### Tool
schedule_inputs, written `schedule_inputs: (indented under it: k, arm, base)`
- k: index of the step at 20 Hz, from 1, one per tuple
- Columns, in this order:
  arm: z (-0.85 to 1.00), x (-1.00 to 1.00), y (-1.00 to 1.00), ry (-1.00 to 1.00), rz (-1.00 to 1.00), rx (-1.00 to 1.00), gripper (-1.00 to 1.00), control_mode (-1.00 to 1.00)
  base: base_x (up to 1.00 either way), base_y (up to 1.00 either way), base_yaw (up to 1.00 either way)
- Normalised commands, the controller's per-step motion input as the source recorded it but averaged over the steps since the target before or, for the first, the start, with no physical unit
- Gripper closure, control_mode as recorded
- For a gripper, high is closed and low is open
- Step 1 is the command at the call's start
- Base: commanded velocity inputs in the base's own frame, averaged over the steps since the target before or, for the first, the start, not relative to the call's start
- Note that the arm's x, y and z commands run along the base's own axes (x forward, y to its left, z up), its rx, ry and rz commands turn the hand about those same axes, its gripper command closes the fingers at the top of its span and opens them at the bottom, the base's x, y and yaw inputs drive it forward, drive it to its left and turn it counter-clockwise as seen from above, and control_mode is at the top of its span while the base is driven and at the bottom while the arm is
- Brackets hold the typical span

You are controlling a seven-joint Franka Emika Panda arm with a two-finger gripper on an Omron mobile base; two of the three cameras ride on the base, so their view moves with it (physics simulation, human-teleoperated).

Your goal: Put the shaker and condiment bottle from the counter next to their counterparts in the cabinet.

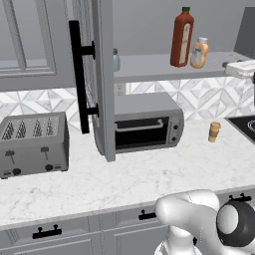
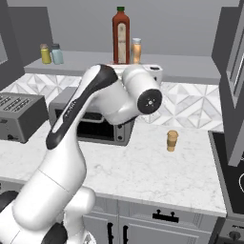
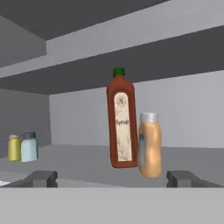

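The right base view shows a yellow shaker [image 2: 45, 54] beside the pale teal shaker [image 2: 57, 54] on the cabinet shelf [image 2: 86, 62]. In the hand view the squat orange condiment bottle [image 3: 150, 145] stands touching the tall red bottle [image 3: 120, 119], ahead between the released, wide-spread jaws

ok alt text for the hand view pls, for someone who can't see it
A tall red bottle with a green cap stands on the grey cabinet shelf, with a squat orange condiment bottle right beside it, overlapping it in this view. At far left on the same shelf stand a small yellow shaker and a pale teal shaker. The open gripper fingertips frame the bottom edge.
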Motion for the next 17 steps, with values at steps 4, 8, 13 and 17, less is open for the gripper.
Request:
schedule_inputs:
  k: [4,8,13,17]
  arm:
    - [0.03,-1.0,0.14,0.0,-0.11,0.0,-1.0,-1.0]
    - [0.07,-1.0,0.17,0.0,-0.1,0.0,-1.0,-1.0]
    - [0.07,-1.0,0.09,0.0,-0.08,0.0,-1.0,-1.0]
    - [0.04,-1.0,0.08,0.0,-0.08,0.0,-1.0,-1.0]
  base:
    - [0.0,0.0,0.0]
    - [0.0,0.0,0.0]
    - [0.0,0.0,0.0]
    - [0.0,0.0,0.0]
